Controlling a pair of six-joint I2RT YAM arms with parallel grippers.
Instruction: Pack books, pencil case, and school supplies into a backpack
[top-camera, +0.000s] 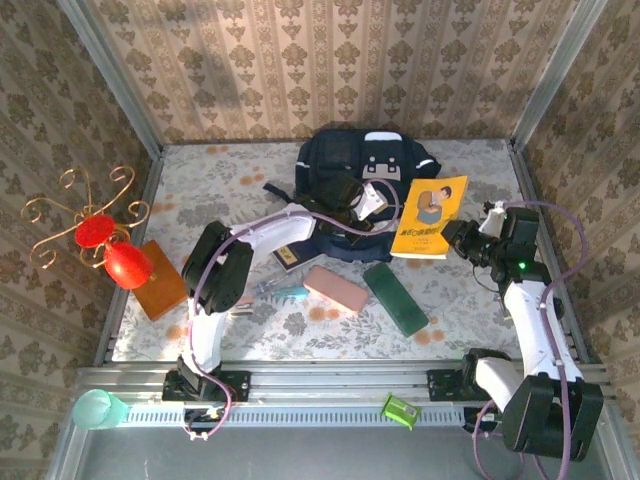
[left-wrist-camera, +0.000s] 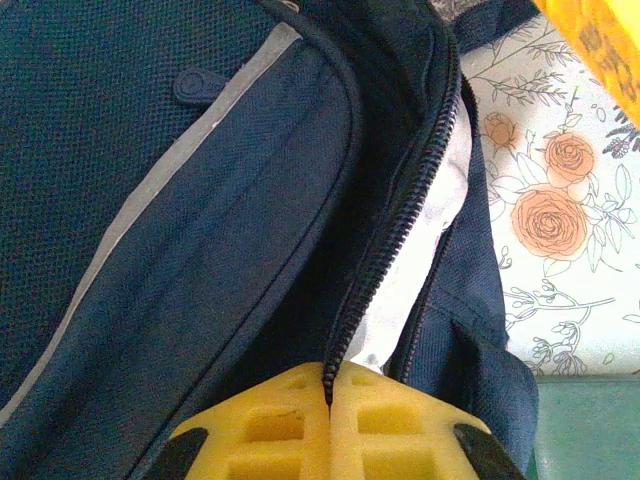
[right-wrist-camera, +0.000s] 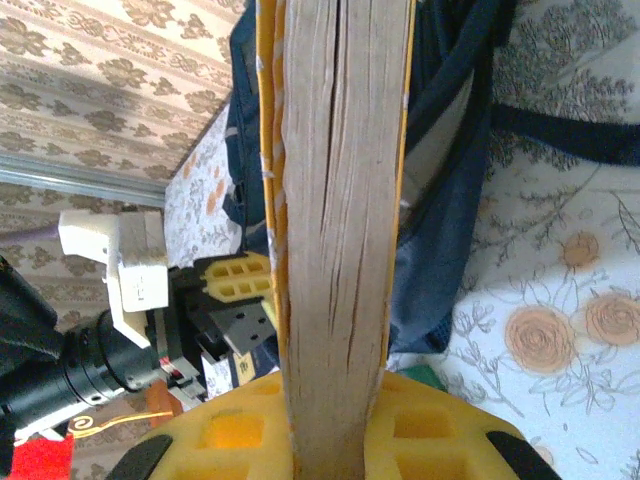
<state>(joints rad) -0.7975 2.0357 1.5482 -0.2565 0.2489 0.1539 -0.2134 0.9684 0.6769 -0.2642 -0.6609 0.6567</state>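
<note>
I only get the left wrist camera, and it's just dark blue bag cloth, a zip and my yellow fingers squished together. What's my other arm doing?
Observer: Your right gripper is clamped on the thick bright yellow book, holding it at the right side of the big dark navy fabric backpack.
Operator: Is the pink pencil case packed yet?
Observer: No. The pale pink oblong pencil case lies on the flowery table, in front of the backpack.
</note>
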